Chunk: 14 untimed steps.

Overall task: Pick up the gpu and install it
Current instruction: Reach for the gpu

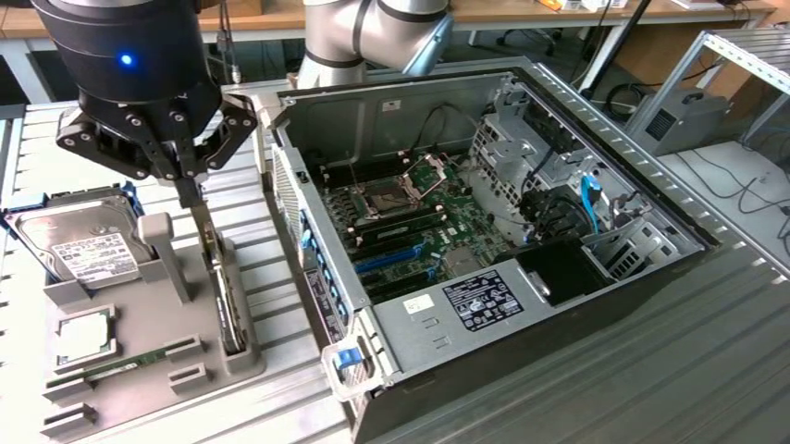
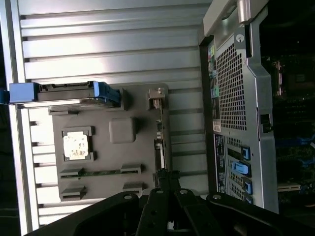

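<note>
gripper (image 1: 188,192): jaws pinched shut, nothing in them afaict | gpu (image 1: 224,294): parked on edge in gray tray (image 1: 148,310), on the side toward the PC case (image 1: 420,319) | key bit: card sits just below the fingertips, long axis running along that tray edge

1. The tray (image 1: 154,314) lies on the table (image 1: 691,370), at the exterior view's left of the case (image 1: 408,319).
2. On the tray, the drive (image 1: 80,245) is farthest back, and the CPU (image 1: 84,335) and RAM (image 1: 124,363) are nearer.
3. The gpu (image 1: 226,305) stands on edge along the tray's case side.
4. The gripper (image 1: 188,196) hangs above the gpu.
</note>
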Tool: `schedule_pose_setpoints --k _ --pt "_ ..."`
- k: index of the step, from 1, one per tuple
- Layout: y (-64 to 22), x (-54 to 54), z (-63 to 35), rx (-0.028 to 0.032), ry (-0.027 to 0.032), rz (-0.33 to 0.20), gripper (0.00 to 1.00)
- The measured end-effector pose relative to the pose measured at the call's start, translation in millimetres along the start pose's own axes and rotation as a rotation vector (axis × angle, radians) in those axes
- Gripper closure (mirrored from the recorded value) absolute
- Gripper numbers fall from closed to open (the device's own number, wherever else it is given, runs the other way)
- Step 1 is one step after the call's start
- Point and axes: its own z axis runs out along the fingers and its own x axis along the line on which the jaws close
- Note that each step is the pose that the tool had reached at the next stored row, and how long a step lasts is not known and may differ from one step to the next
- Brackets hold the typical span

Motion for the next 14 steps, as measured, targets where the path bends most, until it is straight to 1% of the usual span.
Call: schedule_pose_setpoints --k 5,8,14 --pt "-6.3 0.6 0.0 -0.0001 0.0000 0.000 0.89" --pt "-6.4 0.9 0.0 0.0000 -0.0001 0.000 0.89" --pt "-6.9 7.4 0.0 -0.0001 -0.0001 0.000 0.89"
